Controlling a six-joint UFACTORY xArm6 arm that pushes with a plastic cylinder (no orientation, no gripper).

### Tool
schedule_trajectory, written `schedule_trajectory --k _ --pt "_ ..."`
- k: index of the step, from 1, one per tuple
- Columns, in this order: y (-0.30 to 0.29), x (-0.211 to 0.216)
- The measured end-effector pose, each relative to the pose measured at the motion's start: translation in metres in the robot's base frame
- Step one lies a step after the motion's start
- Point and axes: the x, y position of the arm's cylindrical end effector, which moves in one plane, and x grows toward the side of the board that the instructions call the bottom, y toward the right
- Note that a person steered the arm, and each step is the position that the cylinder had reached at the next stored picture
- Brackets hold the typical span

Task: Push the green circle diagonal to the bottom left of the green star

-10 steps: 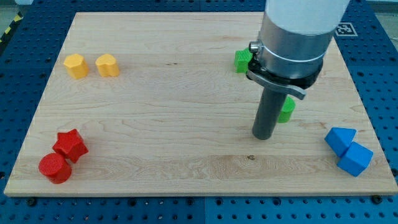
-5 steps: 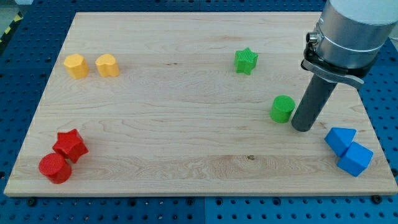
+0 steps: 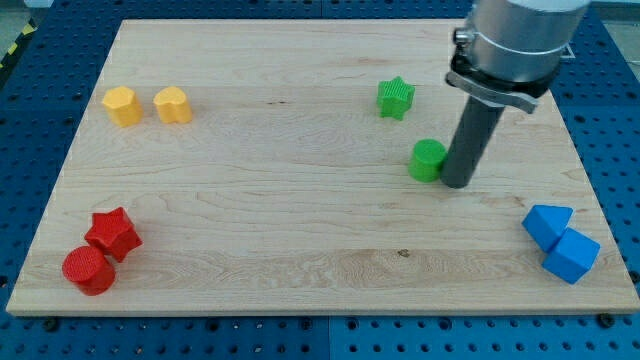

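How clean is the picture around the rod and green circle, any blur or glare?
Camera view: even, soft lighting, no glare on the board; my tip and the green circle at its left are sharp, with faint shadows; the arm's upper body is cropped.

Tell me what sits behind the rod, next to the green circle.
My tip is against the green circle on the view's right. The rod covers the circle's right edge and a strip of wooden board.
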Motion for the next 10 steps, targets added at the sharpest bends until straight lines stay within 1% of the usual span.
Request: schedule_trajectory --k 2,4,6,8,9,10 --pt "-0.053 -0.011" --pt "-0.049 -0.011" --pt "-0.028 -0.043" --pt "-0.033 -0.065" --pt "-0.024 -0.061" --pt "-0.011 -0.045"
